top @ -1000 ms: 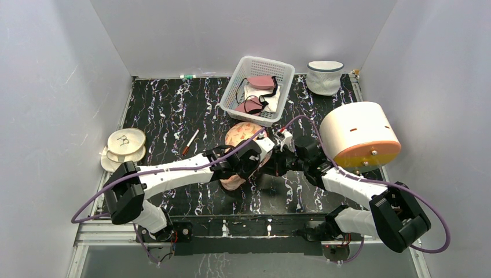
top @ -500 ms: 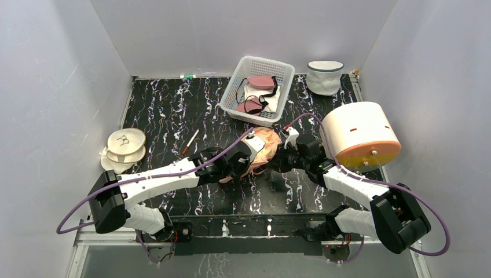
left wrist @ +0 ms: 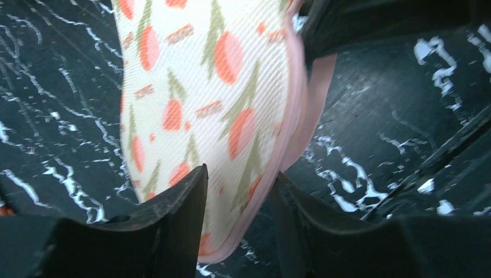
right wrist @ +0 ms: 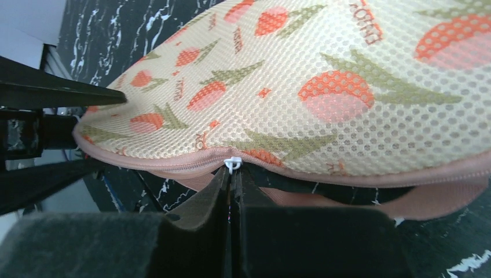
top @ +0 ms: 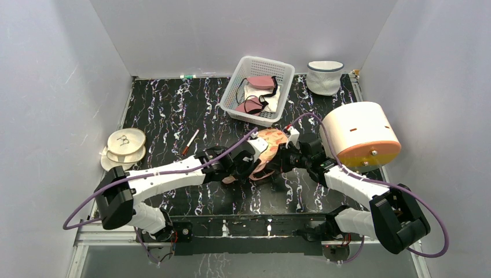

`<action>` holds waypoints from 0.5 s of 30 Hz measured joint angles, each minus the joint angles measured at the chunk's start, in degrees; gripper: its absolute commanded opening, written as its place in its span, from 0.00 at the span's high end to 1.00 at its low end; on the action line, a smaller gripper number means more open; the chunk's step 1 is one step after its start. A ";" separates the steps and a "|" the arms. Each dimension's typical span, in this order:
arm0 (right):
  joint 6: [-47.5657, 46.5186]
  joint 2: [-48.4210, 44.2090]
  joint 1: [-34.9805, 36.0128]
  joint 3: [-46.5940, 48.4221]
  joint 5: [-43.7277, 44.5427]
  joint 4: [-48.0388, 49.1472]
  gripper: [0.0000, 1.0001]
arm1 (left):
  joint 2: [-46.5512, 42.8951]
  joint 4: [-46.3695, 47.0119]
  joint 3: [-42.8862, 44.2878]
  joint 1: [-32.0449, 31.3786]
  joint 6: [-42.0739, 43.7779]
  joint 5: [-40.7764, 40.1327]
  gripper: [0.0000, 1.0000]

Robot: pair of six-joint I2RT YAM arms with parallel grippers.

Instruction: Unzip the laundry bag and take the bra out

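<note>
Your left gripper (left wrist: 238, 176) has loosened, jaws now parted astride the laundry bag (left wrist: 202, 87); your right gripper (right wrist: 233, 176), arm stretched inward, pinches the zip pull (right wrist: 233, 164).

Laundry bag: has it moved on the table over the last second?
Yes. In the top view the laundry bag has shifted right, away from the pen and closer to the orange-faced drum.
</note>
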 measured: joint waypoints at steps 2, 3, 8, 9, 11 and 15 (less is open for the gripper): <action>0.66 0.00 0.31 -0.07 -0.87 1.03 1.00 | 1.57 0.68 1.29 0.00 0.13 1.29 0.45; 0.90 0.00 0.50 -0.11 -1.20 1.49 1.00 | 2.25 1.09 1.88 0.00 0.07 1.75 0.43; 1.97 0.00 1.57 -0.13 -2.47 2.49 1.00 | 6.01 3.50 5.38 -0.02 0.04 4.63 0.43; 2.12 -0.02 1.73 -0.13 -2.58 2.69 1.00 | 6.91 4.07 5.97 -0.02 0.07 5.01 0.44; 2.38 -0.15 2.03 -0.13 -2.82 3.08 1.00 | 8.44 4.81 6.62 -0.11 0.09 5.35 0.49; 2.56 -1.20 2.23 -0.20 -2.84 3.15 1.00 | 10.12 4.94 6.69 -0.22 0.22 5.07 0.61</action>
